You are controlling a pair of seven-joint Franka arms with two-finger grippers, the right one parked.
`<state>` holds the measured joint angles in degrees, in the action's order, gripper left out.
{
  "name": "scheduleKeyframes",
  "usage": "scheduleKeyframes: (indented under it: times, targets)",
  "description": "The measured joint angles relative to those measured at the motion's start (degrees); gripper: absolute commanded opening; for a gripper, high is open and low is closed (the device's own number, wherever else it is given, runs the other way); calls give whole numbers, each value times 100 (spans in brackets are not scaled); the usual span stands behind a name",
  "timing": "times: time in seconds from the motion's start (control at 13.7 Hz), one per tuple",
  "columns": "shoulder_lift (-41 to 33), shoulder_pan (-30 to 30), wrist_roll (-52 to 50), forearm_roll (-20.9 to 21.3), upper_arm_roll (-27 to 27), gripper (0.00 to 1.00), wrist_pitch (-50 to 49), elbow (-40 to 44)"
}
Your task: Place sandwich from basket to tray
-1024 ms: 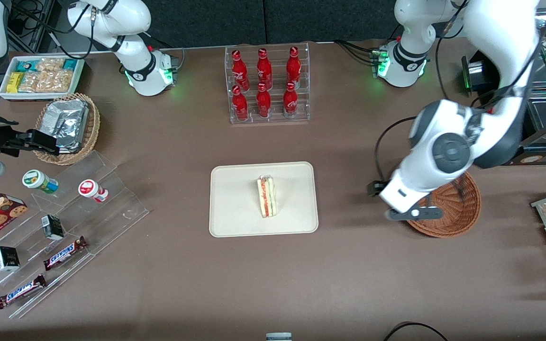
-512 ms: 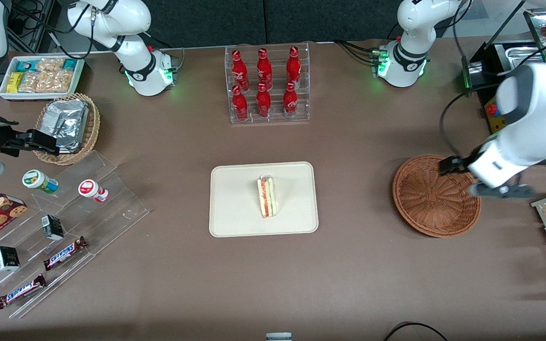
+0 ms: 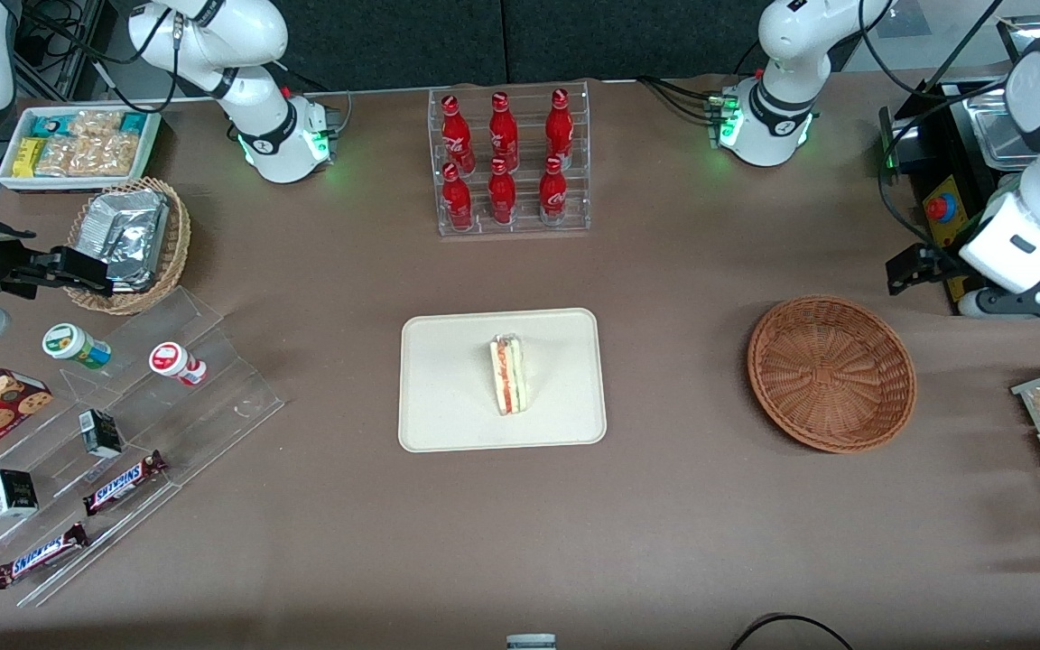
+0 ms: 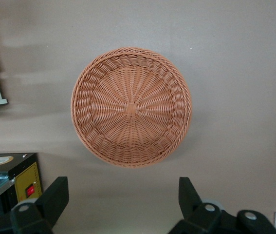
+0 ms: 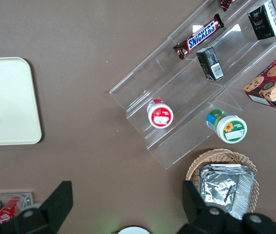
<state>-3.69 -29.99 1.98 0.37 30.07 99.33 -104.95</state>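
From the front, the sandwich point(image 3: 508, 374) sits on the tray point(image 3: 448, 397). The basket point(image 3: 831, 372) lies toward the working arm's end of the surface. From the left wrist, the claw point(image 4: 123, 200) hangs open above the basket point(image 4: 131, 107).

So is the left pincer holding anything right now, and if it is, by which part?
Nothing is held. The left pincer is open and empty, up above the basket, which has nothing in it. The sandwich lies on the tray.
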Motion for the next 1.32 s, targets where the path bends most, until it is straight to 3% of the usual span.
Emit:
scheduleKeyframes:
  times: [0.15,0.44,0.51,0.8,1.32]
  targets:
    - [-3,168,-3,-5,-186,100,-162,230]
    - [-3,2203,-3,-17,-2357,100,-310,430]
    - [-3,2492,-3,-18,-2631,100,-340,455]
    - [-4,3027,-204,-16,-2944,100,-360,562]
    - [-3,3061,-230,-17,-3041,100,-572,767]
